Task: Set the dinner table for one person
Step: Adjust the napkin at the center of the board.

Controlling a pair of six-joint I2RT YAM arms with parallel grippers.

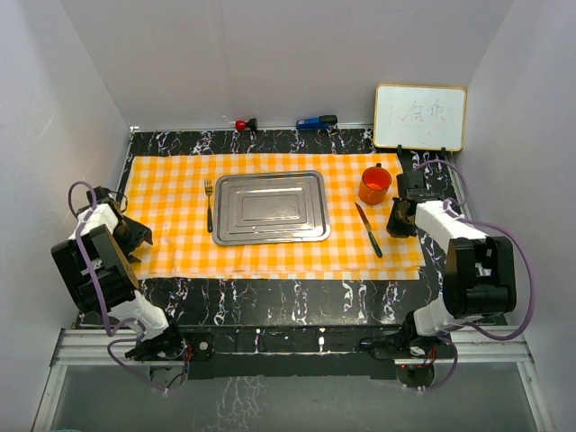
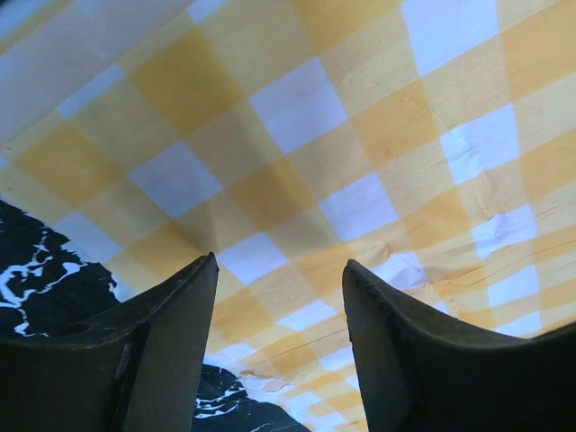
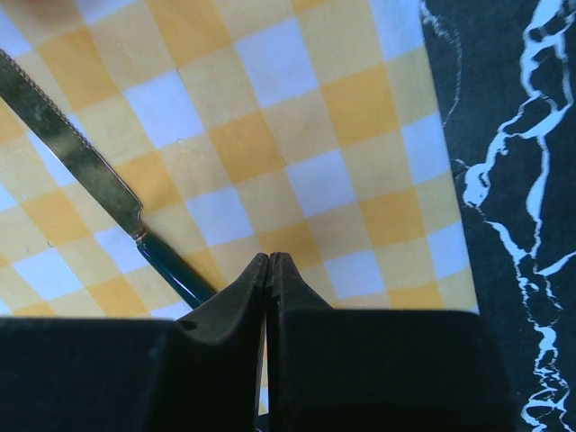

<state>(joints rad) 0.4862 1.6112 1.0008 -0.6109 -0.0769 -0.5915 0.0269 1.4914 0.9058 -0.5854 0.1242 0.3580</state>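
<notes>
Black dinner table (image 1: pixel 270 301) looks set to us: fork (image 1: pixel 209 202) left of tray (image 1: pixel 270 209), knife (image 1: pixel 368 229) and mug (image 1: pixel 374 184) right; left gripper (image 2: pixel 279 270) gapes empty, right gripper (image 3: pixel 269 261) closed on nothing

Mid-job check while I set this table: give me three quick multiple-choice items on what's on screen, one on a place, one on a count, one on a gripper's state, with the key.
1. Where does the fork lie relative to the steel tray?
A. On the left arm's side of it, on the checked cloth
B. Inside it
C. On the right arm's side of it

2. How many pieces of cutlery lie on the cloth?
A. One
B. Two
C. Four

3. How is the right gripper?
A. Wide open
B. Shut on the fork
C. Shut, holding nothing

Key:
1 A, the fork lies just outside the tray's left rim.
2 B, only the fork and the knife are there.
3 C, its fingers meet, with the knife's handle beside them, not between them.
</notes>
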